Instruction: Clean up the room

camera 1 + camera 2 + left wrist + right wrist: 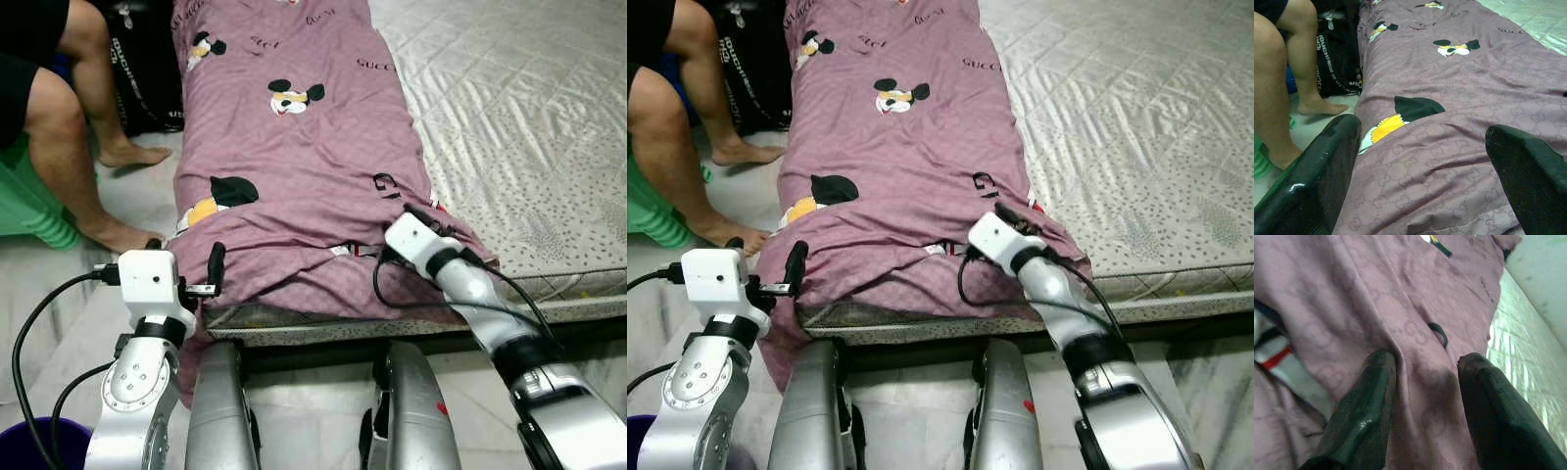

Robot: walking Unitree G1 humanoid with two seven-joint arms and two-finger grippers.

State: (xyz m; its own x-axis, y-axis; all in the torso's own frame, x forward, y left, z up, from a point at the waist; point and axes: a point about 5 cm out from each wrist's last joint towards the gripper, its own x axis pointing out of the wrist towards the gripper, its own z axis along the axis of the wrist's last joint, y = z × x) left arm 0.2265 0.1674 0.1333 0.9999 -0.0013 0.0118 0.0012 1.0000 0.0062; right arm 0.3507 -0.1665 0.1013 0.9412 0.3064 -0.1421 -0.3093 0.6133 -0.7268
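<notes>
A mauve blanket (294,157) printed with cartoon mice lies folded in a long strip along the left side of the mattress (529,127). Its near end hangs over the mattress edge. My left gripper (186,259) stands open at the blanket's near left corner, and its fingers (1312,181) hover just short of the cloth. My right gripper (426,217) is moving at the near right corner. In the right wrist view its fingers (1366,401) are apart, on either side of a raised fold of the blanket (1420,333).
A person's bare legs (59,127) stand on the floor left of the bed, close to my left arm. A black bag (147,69) leans behind them and a green ribbed thing (29,211) is at the far left. A dark bucket rim (29,441) shows at the lower left.
</notes>
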